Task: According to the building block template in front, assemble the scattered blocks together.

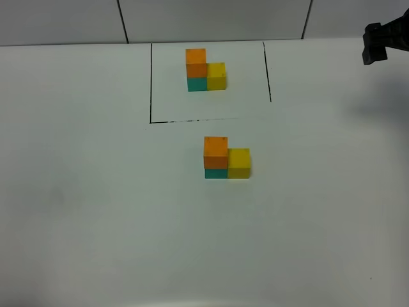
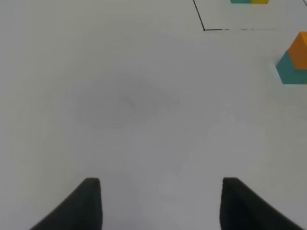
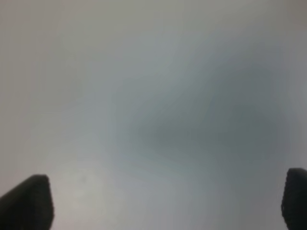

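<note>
The building block template [image 1: 206, 70] stands inside a black-lined rectangle at the back of the table: orange atop teal, yellow at its right side. In front of it three larger cubes sit joined the same way: an orange cube [image 1: 216, 151] on a teal cube [image 1: 216, 173], a yellow cube [image 1: 239, 163] touching at the right. The orange [image 2: 300, 46] and teal [image 2: 290, 71] cubes show at the edge of the left wrist view. My left gripper [image 2: 160, 201] is open and empty over bare table. My right gripper [image 3: 165, 199] is open and empty; its arm [image 1: 383, 39] shows at the back right.
The white table [image 1: 96, 224] bears a black outline [image 1: 151, 83] around the template. A corner of that outline shows in the left wrist view [image 2: 204, 28]. A grey tiled wall runs behind the table.
</note>
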You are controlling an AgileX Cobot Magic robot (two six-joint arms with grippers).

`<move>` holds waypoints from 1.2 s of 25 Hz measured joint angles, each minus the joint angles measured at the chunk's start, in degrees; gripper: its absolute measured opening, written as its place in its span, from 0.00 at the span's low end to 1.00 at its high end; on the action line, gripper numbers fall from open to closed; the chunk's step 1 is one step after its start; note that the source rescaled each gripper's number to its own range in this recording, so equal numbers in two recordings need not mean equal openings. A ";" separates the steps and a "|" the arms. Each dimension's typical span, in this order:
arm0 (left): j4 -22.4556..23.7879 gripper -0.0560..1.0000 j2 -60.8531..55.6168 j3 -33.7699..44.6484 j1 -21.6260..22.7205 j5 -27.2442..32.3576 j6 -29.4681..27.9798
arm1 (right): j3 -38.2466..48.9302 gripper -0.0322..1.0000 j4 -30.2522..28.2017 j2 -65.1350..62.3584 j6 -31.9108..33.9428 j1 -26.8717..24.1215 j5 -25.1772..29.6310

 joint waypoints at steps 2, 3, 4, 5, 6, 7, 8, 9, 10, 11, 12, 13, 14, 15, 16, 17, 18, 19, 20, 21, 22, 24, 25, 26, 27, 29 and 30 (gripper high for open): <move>0.00 0.25 0.00 0.00 0.00 0.00 0.00 | 0.00 1.00 -1.21 -1.34 0.76 0.00 -1.59; 0.00 0.25 0.00 0.00 0.00 0.00 0.00 | 0.00 1.00 -1.78 -2.05 1.22 0.00 -2.62; 0.00 0.25 0.00 0.00 0.00 0.00 0.00 | 0.00 1.00 -2.16 -2.93 1.52 0.00 -3.38; 0.00 0.25 0.00 0.00 0.00 0.00 0.00 | 0.00 1.00 -2.52 -3.74 1.80 0.00 -3.73; 0.00 0.25 0.00 0.00 0.00 0.00 0.00 | 0.06 1.00 -2.70 -4.38 1.97 0.00 -3.94; 0.00 0.25 0.00 0.00 0.00 0.00 0.00 | 0.48 1.00 -2.74 -5.14 2.03 0.00 -4.35; 0.00 0.25 0.00 0.00 0.00 0.00 0.00 | 1.19 1.00 -2.74 -5.94 2.08 0.00 -4.92; 0.00 0.25 0.00 0.00 0.00 0.00 0.00 | 2.35 1.00 -2.74 -6.86 2.08 0.00 -5.48; 0.00 0.25 0.00 0.00 0.00 0.00 0.00 | 3.76 1.00 -2.83 -7.77 2.13 0.00 -6.10; 0.00 0.25 0.00 0.00 0.00 0.00 0.00 | 5.09 1.00 -3.05 -9.05 2.19 0.00 -6.77; 0.00 0.25 0.00 0.00 0.00 0.00 0.00 | 6.63 1.00 -3.26 -10.50 2.45 0.00 -7.26; 0.00 0.25 0.00 0.00 0.00 0.00 0.00 | 8.07 1.00 -3.61 -11.83 2.76 0.00 -7.54; 0.00 0.25 0.00 0.00 0.00 0.00 0.00 | 9.44 1.00 -4.06 -13.57 3.21 0.00 -7.64; 0.00 0.25 0.00 0.00 0.00 0.00 0.00 | 10.58 1.00 -4.47 -15.42 3.70 0.00 -7.71; 0.00 0.25 0.00 0.00 0.00 0.00 0.00 | 11.96 1.00 -4.95 -17.34 4.09 0.00 -7.71; 0.00 0.25 0.00 0.00 0.00 0.00 0.00 | 13.39 1.00 -5.66 -18.95 4.76 0.00 -7.86; 0.00 0.25 0.00 0.00 0.00 0.00 0.00 | 14.71 1.00 -6.22 -20.92 5.32 0.00 -7.86; 0.00 0.25 0.00 0.00 0.00 0.00 0.00 | 16.44 1.00 -7.05 -22.97 6.02 0.00 -7.86; 0.00 0.25 0.00 0.00 0.00 0.00 0.00 | 18.23 1.00 -7.86 -25.04 6.93 0.00 -7.94; 0.00 0.25 0.00 0.00 0.00 0.00 0.00 | 20.12 1.00 -8.76 -26.90 7.93 0.00 -8.04; 0.00 0.25 0.00 0.00 0.00 0.00 0.00 | 21.73 1.00 -9.43 -29.20 8.75 0.00 -8.10; 0.00 0.25 0.00 0.00 0.00 0.00 0.00 | 25.60 1.00 -11.19 -33.62 10.92 0.00 -8.23; 0.00 0.25 0.00 0.00 0.00 0.00 0.00 | 27.23 1.00 -11.73 -36.19 11.70 0.00 -8.23; 0.00 0.25 0.00 0.00 0.00 0.00 0.00 | 29.17 1.00 -12.25 -38.81 12.59 0.00 -8.28; 0.00 0.25 0.00 0.00 0.00 0.00 0.00 | 31.09 1.00 -12.65 -41.49 13.08 0.00 -8.28; 0.00 0.25 0.00 0.00 0.00 0.00 0.00 | 34.35 1.00 -12.86 -46.48 13.53 -0.57 -8.20; 0.00 0.25 0.00 0.00 0.00 0.00 0.00 | 36.00 1.00 -12.71 -49.30 13.65 -1.09 -8.10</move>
